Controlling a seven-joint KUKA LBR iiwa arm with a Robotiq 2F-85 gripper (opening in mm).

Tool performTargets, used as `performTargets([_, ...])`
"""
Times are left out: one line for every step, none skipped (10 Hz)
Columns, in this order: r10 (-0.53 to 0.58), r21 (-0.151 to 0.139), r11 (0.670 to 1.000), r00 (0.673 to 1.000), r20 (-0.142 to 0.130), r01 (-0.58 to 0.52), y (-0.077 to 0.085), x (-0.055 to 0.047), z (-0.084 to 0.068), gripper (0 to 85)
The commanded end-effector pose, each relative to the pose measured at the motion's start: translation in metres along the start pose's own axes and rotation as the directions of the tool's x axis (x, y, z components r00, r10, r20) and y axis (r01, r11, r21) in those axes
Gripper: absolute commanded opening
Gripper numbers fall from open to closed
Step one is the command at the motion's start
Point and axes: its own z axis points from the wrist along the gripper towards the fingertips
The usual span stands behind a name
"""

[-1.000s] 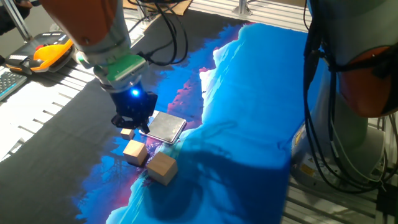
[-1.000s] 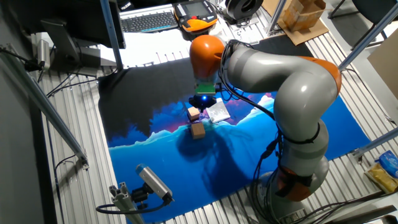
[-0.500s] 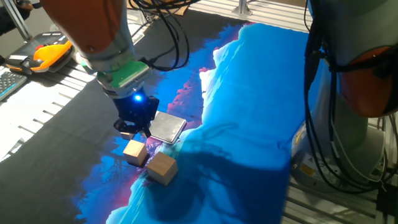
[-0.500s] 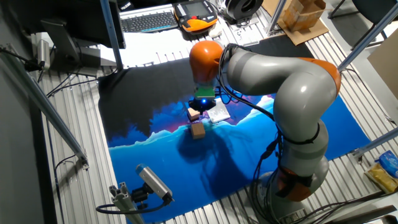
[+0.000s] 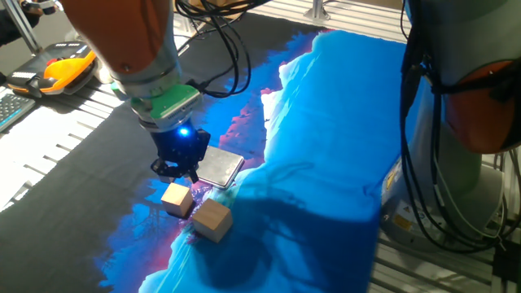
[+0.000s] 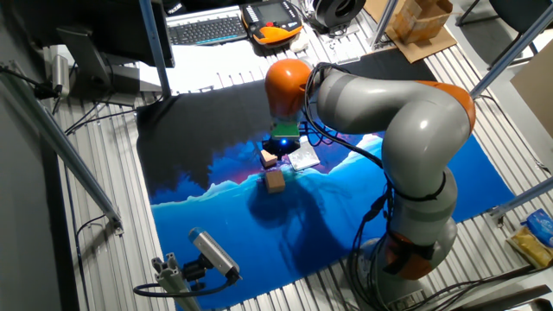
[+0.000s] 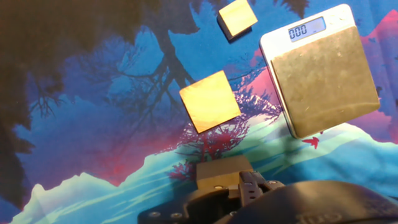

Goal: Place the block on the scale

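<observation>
The block [image 5: 212, 220], the largest tan cube, sits on the blue cloth just in front of the scale [image 5: 218, 167], a flat grey plate with a white rim. The block shows below the scale in the other fixed view [image 6: 275, 180]. In the hand view a shaded tan face at the bottom [image 7: 221, 171], half hidden by my hand, looks like the block. The scale [image 7: 323, 74] reads 000. My gripper [image 5: 177, 171] hovers left of the scale above the cubes, with fingers shut and empty. It also shows in the other fixed view [image 6: 281, 151].
A medium tan cube [image 5: 177, 198] [image 7: 209, 109] lies left of the block. A tiny cube [image 7: 237, 17] lies by the scale's display corner. An orange pendant [image 5: 65, 69] and keyboard [image 6: 207, 28] sit beyond the cloth. The arm's base [image 6: 415, 250] stands beside it.
My gripper has moved down a little. It now hides the tiny cube in the fixed view. The cubes and the scale have not moved.
</observation>
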Motion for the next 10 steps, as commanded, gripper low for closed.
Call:
performTargets([0.002, 0.002, 1.0, 1.0, -0.006, -0.002, -0.0001, 0.0, 0.0, 0.0])
performTargets([0.004, -0.012, 1.0, 1.0, -0.031, -0.005, -0.0001, 0.0, 0.0, 0.0])
performTargets([0.003, -0.035, 0.999, 0.999, -0.039, -0.004, -0.0001, 0.0, 0.0, 0.0])
performTargets([-0.005, -0.055, 0.998, 0.999, -0.053, 0.002, -0.0001, 0.0, 0.0, 0.0])
performTargets([-0.028, -0.082, 0.996, 0.998, -0.058, 0.023, -0.0001, 0.0, 0.0, 0.0])
performTargets([-0.042, -0.113, 0.993, 0.997, -0.064, 0.035, -0.0001, 0.0, 0.0, 0.0])
performTargets([-0.052, -0.081, 0.996, 0.998, -0.046, 0.048, -0.0001, 0.0, 0.0, 0.0])
performTargets([-0.057, -0.047, 0.997, 0.998, -0.041, 0.055, -0.0001, 0.0, 0.0, 0.0])
performTargets([-0.066, -0.037, 0.997, 0.997, -0.048, 0.064, -0.0001, 0.0, 0.0, 0.0])
performTargets([-0.075, -0.033, 0.997, 0.995, -0.068, 0.073, -0.0001, 0.0, 0.0, 0.0])
